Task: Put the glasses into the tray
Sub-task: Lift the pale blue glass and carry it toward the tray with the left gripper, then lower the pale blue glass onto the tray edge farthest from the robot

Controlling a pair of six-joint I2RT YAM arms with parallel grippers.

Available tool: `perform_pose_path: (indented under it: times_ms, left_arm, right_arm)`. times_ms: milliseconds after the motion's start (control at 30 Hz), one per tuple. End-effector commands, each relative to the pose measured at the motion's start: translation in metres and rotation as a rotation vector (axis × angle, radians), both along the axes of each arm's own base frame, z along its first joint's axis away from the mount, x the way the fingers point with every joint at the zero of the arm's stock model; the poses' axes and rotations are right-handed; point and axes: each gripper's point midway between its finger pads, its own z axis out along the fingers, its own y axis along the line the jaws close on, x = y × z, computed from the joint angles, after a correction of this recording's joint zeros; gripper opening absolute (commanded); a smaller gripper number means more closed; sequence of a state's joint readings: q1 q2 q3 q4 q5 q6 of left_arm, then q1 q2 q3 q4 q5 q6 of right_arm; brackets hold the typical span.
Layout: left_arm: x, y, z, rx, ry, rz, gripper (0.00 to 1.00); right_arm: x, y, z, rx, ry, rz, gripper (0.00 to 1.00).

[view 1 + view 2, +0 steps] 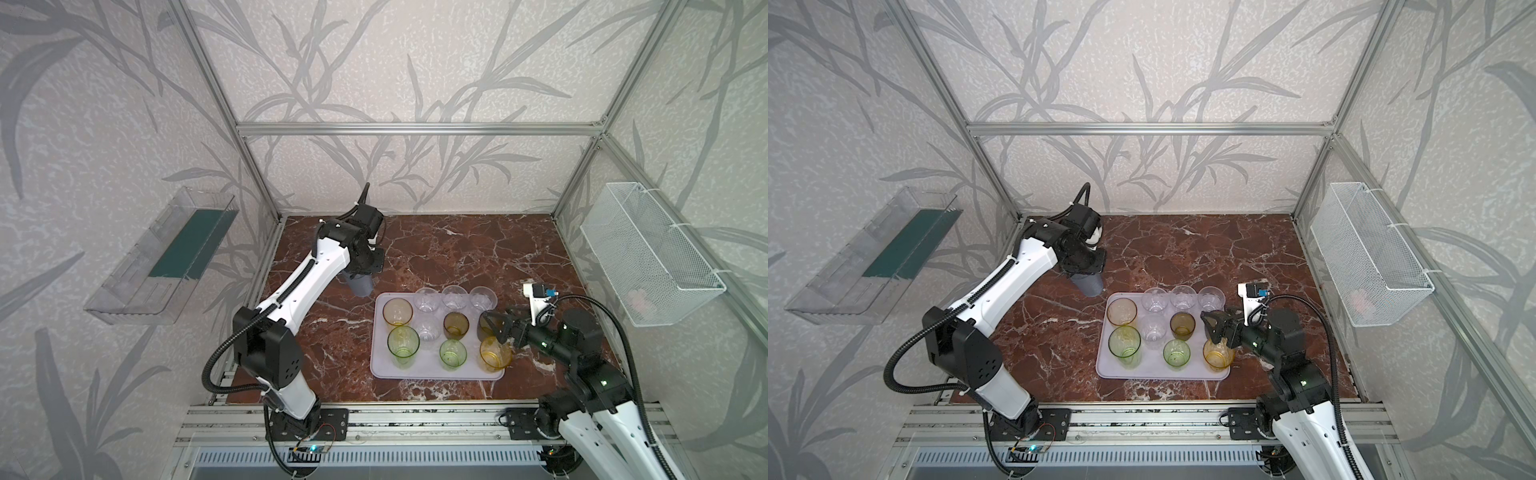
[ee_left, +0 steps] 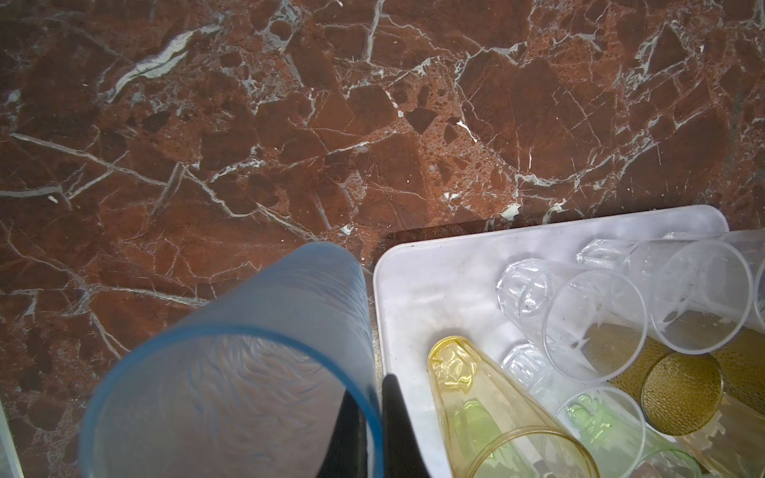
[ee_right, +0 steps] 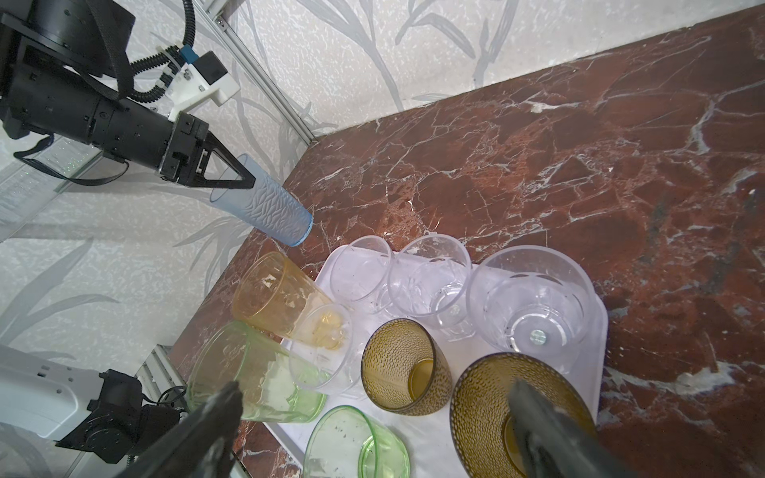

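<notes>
The pale lilac tray (image 1: 432, 371) lies front-centre on the marble, seen in both top views. On it stand several glasses: clear ones (image 1: 454, 296) at the back, an amber one (image 1: 397, 312), olive-brown ones (image 1: 456, 325) and green ones (image 1: 403, 345). Left of the tray's far left corner, my left gripper (image 2: 372, 397) is shut on the rim of the frosted blue-grey glass (image 2: 248, 351), one finger inside and one outside. That glass (image 3: 269, 207) is tilted, base down near the tabletop. My right gripper (image 3: 376, 393) stands open over the tray's right side, above an olive-brown glass (image 3: 488, 409), holding nothing.
A clear bin with a green bottom (image 1: 166, 257) hangs on the left wall. A white wire mesh basket (image 1: 648, 257) hangs on the right wall. Aluminium posts frame the red marble tabletop (image 1: 457, 249), and a rail (image 1: 415, 419) runs along its front.
</notes>
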State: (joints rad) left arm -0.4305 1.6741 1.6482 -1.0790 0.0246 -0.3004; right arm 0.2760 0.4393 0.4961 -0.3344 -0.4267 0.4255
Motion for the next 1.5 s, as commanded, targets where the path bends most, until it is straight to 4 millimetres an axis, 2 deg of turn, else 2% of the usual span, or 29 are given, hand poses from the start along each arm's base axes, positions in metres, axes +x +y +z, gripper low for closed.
perform_pose_path:
  times_ms: [0, 467, 933, 1100, 1467]
  left_arm:
    - [0.001, -0.013, 0.002, -0.023, -0.009, -0.016, 0.00]
    - [-0.012, -0.055, 0.005, -0.053, -0.008, -0.092, 0.00]
    - [-0.024, -0.091, -0.013, -0.051, 0.035, -0.164, 0.00]
    - [-0.025, -0.099, -0.023, -0.045, 0.060, -0.174, 0.00]
    - [-0.029, -0.106, -0.028, -0.024, 0.065, -0.186, 0.00]
  right_arm:
    - [0.002, -0.001, 0.009, 0.005, -0.021, -0.008, 0.99]
    - [0.001, -0.003, 0.002, -0.004, 0.012, -0.019, 0.99]
    - [0.002, -0.003, 0.000, 0.002, 0.026, -0.023, 0.99]
    - [0.000, -0.002, 0.002, 0.013, 0.031, -0.021, 0.99]
    - [-0.001, -0.004, -0.001, 0.011, 0.050, -0.029, 0.99]
